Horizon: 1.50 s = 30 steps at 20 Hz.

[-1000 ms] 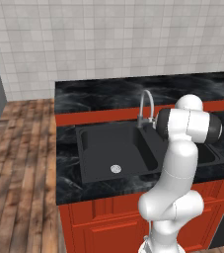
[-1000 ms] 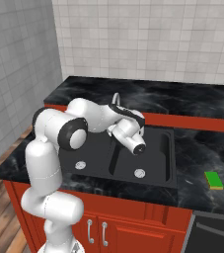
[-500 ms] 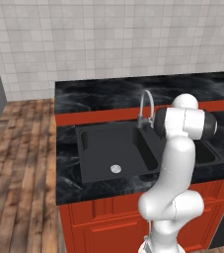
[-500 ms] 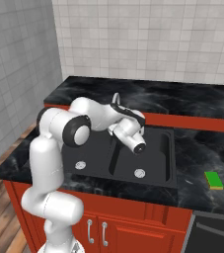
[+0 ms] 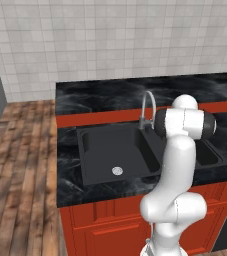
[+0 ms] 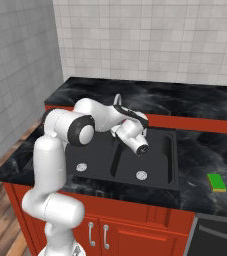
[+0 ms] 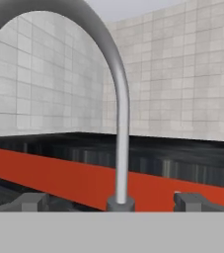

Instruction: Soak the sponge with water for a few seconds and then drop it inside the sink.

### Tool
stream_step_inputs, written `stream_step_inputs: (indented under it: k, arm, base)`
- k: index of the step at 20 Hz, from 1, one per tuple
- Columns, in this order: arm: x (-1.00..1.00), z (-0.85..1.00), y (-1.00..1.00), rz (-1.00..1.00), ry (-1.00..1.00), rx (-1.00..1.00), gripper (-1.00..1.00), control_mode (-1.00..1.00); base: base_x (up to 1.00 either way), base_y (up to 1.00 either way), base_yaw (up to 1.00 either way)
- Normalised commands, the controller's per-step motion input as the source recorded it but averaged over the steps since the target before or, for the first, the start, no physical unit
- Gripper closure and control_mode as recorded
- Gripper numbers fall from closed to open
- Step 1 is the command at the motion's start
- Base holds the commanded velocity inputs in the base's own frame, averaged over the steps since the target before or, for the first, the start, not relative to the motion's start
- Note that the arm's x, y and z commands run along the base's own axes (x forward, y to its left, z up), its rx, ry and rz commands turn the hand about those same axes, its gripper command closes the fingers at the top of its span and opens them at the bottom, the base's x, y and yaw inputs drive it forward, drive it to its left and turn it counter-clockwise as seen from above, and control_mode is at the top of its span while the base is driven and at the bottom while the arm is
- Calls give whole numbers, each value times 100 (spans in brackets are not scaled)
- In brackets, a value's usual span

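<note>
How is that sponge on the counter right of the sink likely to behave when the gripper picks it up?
The sponge looks like a small flat block lying on its broad face, so it should not roll or tip. Being a sponge, it is probably light and will likely squash between the fingers. The glossy countertop might let it slide if nudged.

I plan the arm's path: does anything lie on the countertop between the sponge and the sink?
Nothing visible does. The sponge lies alone on the countertop, right of the sink, with bare stone between them. The gripper is open at the faucet.
</note>
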Motion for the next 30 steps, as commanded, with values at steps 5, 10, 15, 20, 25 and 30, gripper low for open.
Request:
stream_step_inputs:
  k: [5,10,15,20,25,30]
  arm:
    - [10,-15,-3,0,-4,0,-100,-100]
    - [10,-12,-7,0,-3,0,-100,-100]
    - [15,-8,-9,0,-1,0,-100,-100]
    - [22,0,-10,0,0,0,-100,-100]
    - [18,0,-1,0,0,0,-100,-100]
    - [16,0,0,0,0,0,-100,-100]
  base:
    - [0,0,0]
    - [0,0,0]
    - [0,0,0]
    - [0,0,0]
    - [0,0,0]
    - [0,0,0]
